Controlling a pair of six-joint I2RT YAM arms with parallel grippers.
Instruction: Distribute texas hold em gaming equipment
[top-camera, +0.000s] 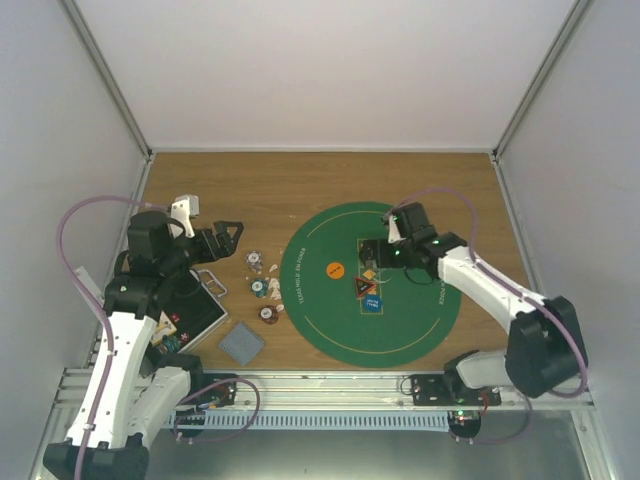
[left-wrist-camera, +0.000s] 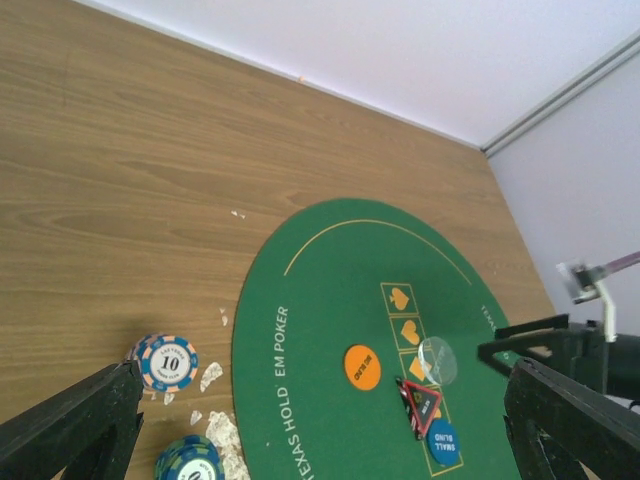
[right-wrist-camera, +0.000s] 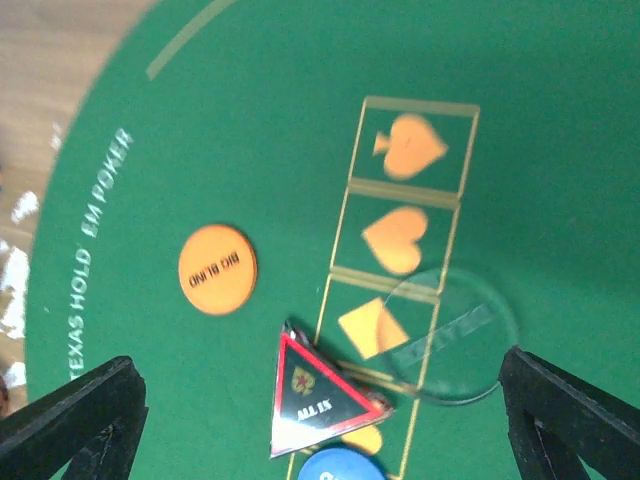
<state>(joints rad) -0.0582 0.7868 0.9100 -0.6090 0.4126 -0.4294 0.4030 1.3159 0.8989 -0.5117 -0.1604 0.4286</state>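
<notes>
My right gripper (top-camera: 373, 258), jaws apart and empty, hangs over the middle of the green mat (top-camera: 320, 320), a little behind the red-black triangle marker (right-wrist-camera: 315, 395). One corner of the marker meets the clear disc (right-wrist-camera: 450, 335) and the blue disc (right-wrist-camera: 340, 467) lies just beside it. The orange disc (right-wrist-camera: 217, 270) lies apart from them, toward the worktop's (top-camera: 250, 190) left edge. Closing at the marker, I judge, could shove those neighbours or skid the flat marker across the felt. My left gripper (top-camera: 232, 236), jaws also wide and holding nothing, hovers nearer the left edge, close to the striped poker chips (left-wrist-camera: 167, 362) lying among scraps of clear wrap (left-wrist-camera: 222, 432). The grey-backed cards (top-camera: 241, 343) lie by the near edge, beside the black case (top-camera: 195, 300).
</notes>
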